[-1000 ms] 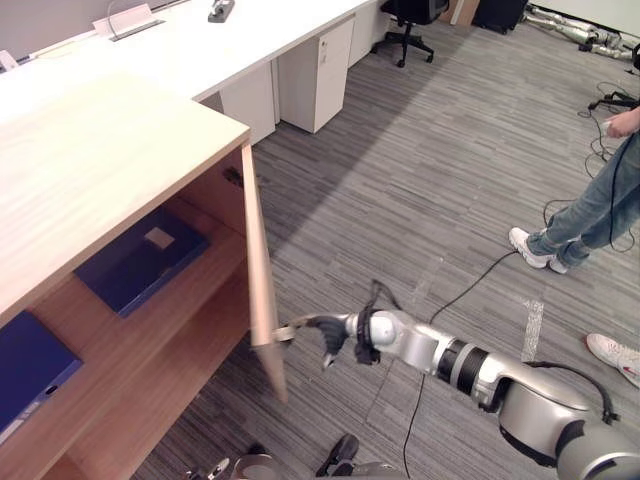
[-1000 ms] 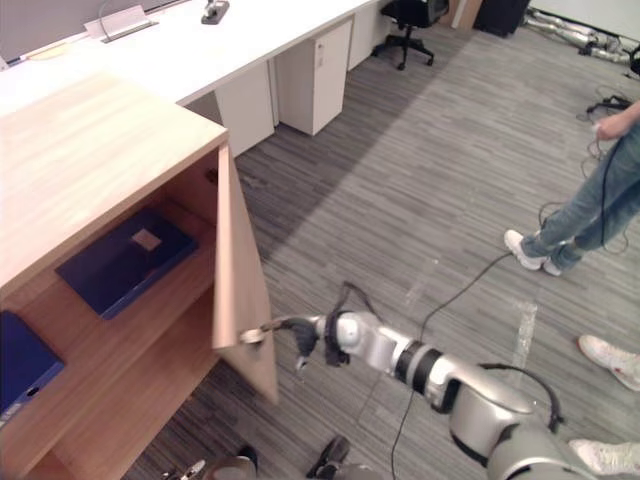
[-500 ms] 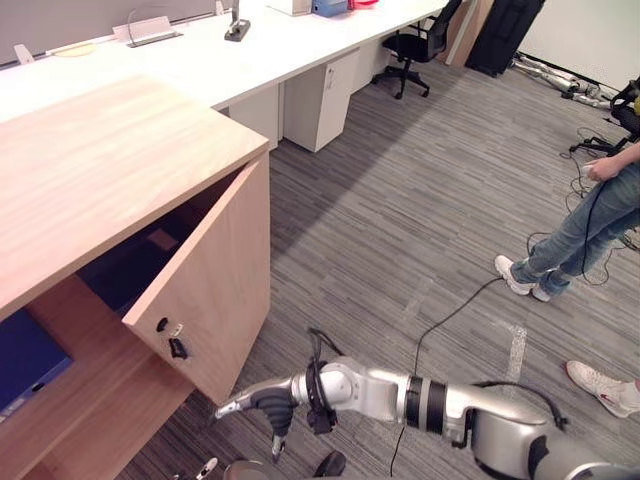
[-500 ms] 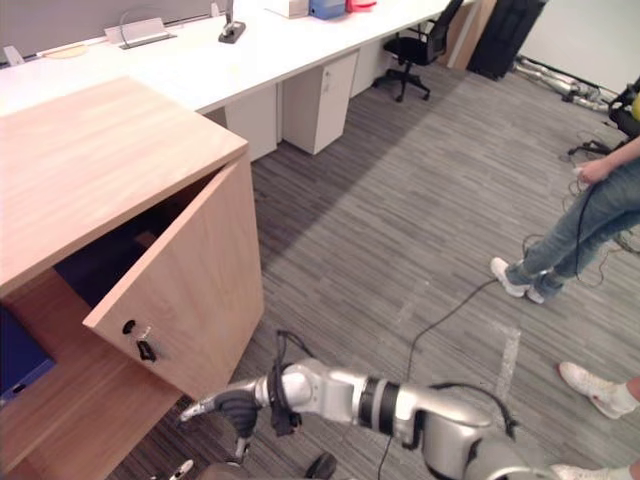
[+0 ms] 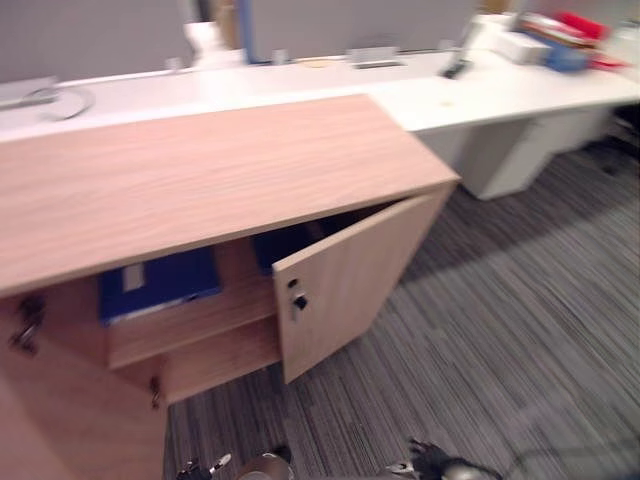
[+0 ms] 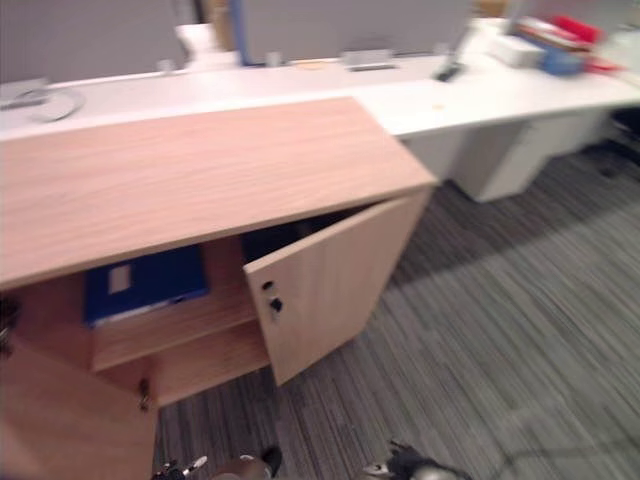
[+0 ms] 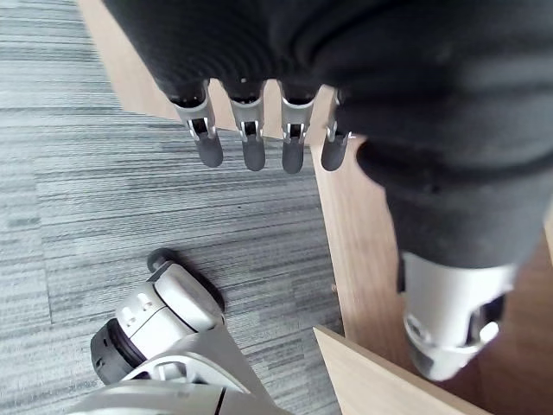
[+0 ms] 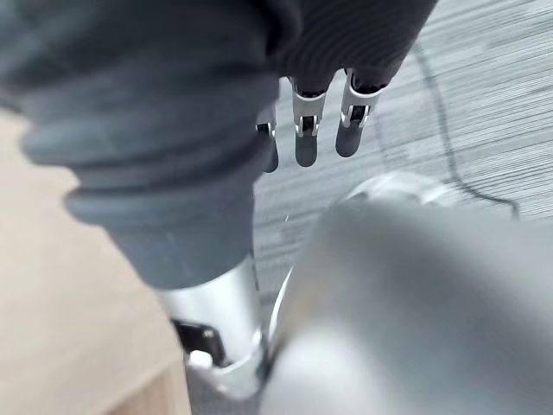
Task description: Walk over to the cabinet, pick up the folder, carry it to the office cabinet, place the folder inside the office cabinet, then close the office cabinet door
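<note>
While the pale wood-grain door of the office cabinet stands half ajar, the flat blue folder lies on the upper shelf inside, a darker folder beside it behind the door. The left hand and the right hand hang above striped grey carpet, fingers straight, holding nothing.

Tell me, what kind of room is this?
Most likely an office: a long white desk stands at the back, a wooden cabinet with a door open holds a blue folder on a shelf, and grey carpet covers the floor.
</note>
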